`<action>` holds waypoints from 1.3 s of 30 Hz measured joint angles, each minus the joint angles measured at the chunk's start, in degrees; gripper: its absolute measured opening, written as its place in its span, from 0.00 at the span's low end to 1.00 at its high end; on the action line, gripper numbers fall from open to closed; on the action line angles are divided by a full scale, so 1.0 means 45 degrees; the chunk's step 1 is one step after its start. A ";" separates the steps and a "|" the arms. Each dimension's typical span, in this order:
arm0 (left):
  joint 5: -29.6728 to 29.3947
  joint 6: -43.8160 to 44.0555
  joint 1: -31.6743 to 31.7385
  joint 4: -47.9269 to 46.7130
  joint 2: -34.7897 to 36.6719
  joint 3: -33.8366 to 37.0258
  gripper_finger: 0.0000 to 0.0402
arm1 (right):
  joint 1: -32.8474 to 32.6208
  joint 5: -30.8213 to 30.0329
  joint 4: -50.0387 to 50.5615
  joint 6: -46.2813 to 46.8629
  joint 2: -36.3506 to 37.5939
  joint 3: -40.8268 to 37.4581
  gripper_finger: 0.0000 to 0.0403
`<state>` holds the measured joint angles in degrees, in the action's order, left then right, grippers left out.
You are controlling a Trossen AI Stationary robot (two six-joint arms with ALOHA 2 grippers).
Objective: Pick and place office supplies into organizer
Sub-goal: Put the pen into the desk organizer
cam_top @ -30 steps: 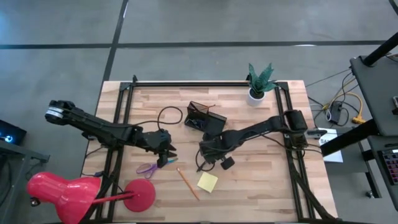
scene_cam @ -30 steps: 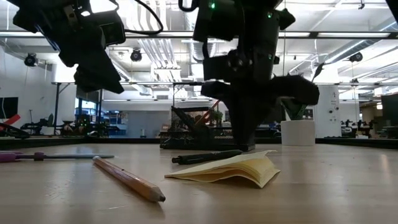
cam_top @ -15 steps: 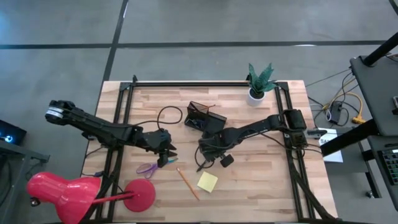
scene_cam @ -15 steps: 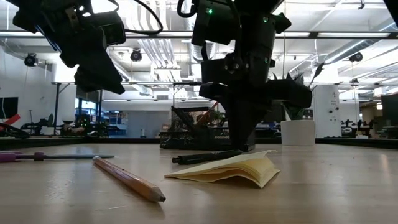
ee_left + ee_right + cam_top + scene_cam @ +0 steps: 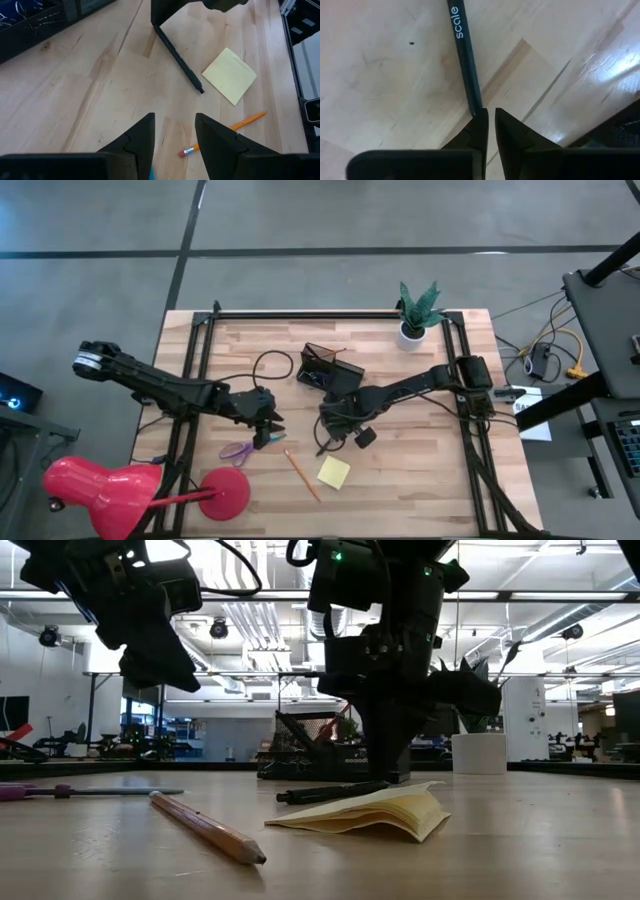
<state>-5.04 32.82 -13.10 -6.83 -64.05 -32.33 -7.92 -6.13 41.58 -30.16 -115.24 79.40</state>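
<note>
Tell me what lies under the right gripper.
Under the right gripper, shut, lies a black pen on the table. Its end goes between the fingers; the part below them is hidden.

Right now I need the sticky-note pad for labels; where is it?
In the high view the yellow sticky-note pad lies on the table's front middle, beside the orange pencil, just ahead of the black pen.
</note>
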 joint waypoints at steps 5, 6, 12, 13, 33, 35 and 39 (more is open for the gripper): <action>-0.0034 0.0000 0.0000 0.0000 0.0000 0.0018 0.31 | -0.0015 0.0007 0.0010 0.0433 -0.0002 0.0000 0.14; -0.0039 0.0000 0.0000 0.0000 0.0000 0.0018 0.31 | -0.0015 0.0014 0.0010 0.0538 -0.0004 0.0000 0.16; -0.0044 0.0000 0.0000 0.0000 0.0000 0.0018 0.31 | -0.0010 0.0025 0.0040 0.0623 -0.0005 0.0000 0.26; -0.0044 0.0000 0.0000 0.0004 0.0000 0.0018 0.31 | -0.0010 0.0034 0.0059 0.0623 -0.0005 0.0000 0.27; -0.0044 0.0010 0.0000 0.0083 0.0000 0.0018 0.31 | 0.0015 0.0713 0.0223 0.0397 -0.0005 -0.0033 0.11; -0.0044 0.0010 0.0005 0.0083 0.0000 0.0018 0.31 | 0.0017 0.0714 0.0227 0.0363 -0.0005 -0.0094 0.11; -0.0052 0.0010 0.0003 0.0083 0.0000 0.0018 0.31 | 0.0027 0.0714 0.0228 0.0322 -0.0005 -0.0175 0.11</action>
<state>-5.27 32.86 -13.09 -6.46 -64.05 -32.25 -7.80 -2.92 42.61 -28.71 -115.26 78.61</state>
